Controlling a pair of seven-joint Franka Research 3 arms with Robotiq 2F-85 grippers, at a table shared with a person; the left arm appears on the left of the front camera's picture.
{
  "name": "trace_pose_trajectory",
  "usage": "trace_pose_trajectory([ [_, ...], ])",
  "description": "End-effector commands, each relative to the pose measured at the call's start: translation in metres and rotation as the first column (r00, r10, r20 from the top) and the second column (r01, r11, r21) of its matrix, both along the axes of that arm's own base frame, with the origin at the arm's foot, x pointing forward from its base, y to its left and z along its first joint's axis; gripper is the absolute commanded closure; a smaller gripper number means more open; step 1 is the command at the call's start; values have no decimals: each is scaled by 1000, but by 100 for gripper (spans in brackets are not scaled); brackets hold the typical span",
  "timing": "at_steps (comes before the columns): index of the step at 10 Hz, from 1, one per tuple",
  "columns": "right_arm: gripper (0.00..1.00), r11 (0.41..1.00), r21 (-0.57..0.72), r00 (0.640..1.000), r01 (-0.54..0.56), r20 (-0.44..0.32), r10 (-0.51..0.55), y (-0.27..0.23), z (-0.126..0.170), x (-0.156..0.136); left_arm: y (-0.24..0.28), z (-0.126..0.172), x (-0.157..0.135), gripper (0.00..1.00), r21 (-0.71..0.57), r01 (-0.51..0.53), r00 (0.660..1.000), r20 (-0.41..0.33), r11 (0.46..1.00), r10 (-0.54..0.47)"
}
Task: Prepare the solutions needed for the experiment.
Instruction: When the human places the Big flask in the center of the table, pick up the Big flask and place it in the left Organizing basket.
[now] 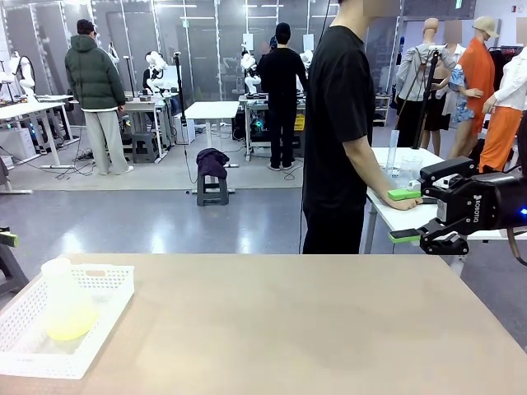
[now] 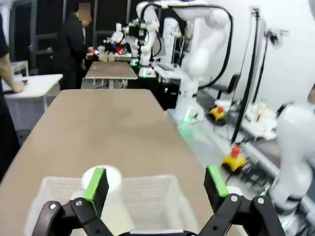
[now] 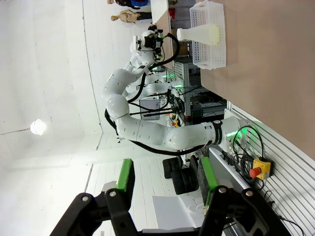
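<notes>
Tan table [image 1: 288,321], white basket [image 1: 107,284] at left, flask [image 1: 64,306] w/ solutions [image 1: 67,327] inside

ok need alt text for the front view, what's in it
A frosted conical flask with a shallow layer of pale yellow-green solution stands in a white perforated basket at the left end of a tan table. The right gripper hangs empty at the right edge, jaws apart, near a person in black standing behind the table.
</notes>
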State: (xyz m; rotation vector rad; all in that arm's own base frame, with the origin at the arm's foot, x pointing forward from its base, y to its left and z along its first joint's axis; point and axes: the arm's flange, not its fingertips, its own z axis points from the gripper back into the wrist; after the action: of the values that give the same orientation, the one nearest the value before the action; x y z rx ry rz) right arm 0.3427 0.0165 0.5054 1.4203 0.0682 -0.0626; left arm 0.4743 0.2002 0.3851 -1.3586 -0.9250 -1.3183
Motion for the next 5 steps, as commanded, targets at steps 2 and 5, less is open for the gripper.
trace_pose_trajectory([
  [2, 34, 1000, -2, 1000, -8, 8, 8, -1, 1, 0, -31, 41, -45, 0, -67, 22, 944, -327, 997, -43],
  [5, 34, 1000, -2, 1000, -8, 8, 8, -1, 1, 0, -41, 39, -57, 0, -92, -193, 817, -566, 977, 108],
])
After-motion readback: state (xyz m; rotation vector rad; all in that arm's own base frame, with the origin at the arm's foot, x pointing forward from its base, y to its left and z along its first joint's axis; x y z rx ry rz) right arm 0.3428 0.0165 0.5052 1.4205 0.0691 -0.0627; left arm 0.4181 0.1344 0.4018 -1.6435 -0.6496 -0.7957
